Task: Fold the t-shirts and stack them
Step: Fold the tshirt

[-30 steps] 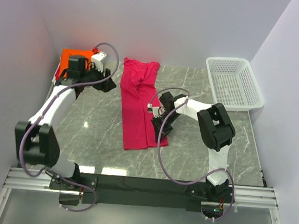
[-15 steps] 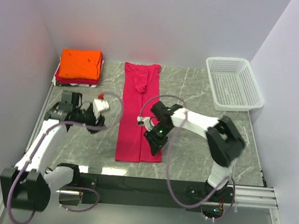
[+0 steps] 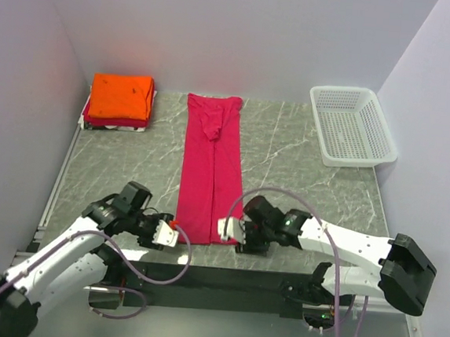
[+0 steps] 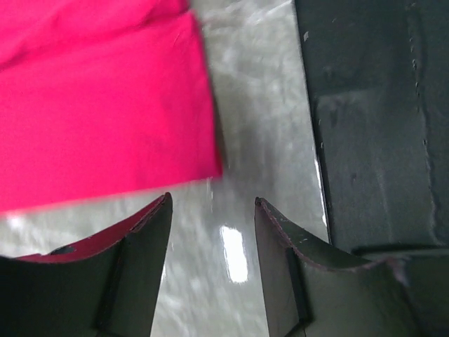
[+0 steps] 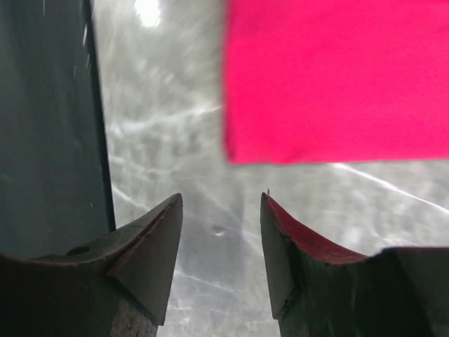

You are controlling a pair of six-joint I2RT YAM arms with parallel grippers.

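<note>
Both arms had come down to the near end of the desk (image 3: 304, 167). A second earlier the left one was over the far-left stack and the right one at the shirt's near-right hem end. The crimson-pink t-shirt (image 3: 210, 171) lay askew then and lay straight now.

Count: one unfolded-length shirt, one stack, one basket, two arms.

The crimson-pink t-shirt was soft matte cloth, doubled lengthwise into a long narrow strip. Its long axis ran from the far edge toward the near edge at desk centre, with the collar end far and the hem end near. The hem corners looked square in both wrist views.

The stack sat in the far-left corner. An orange t-shirt (image 3: 121, 96) lay on top of a red t-shirt (image 3: 117, 120), both flat rectangles. I could not separate any layers lower down.

The white mesh basket (image 3: 353, 128) was rigid perforated plastic and stood in the far-right corner. The desk top was grey, veined and glossy.

The left fingers (image 4: 140, 246) stood apart with nothing between them, just short of the near-left hem corner. The right fingers (image 5: 147, 239) likewise stood apart and empty, just short of the near-right corner. Neither pair touched the cloth.
</note>
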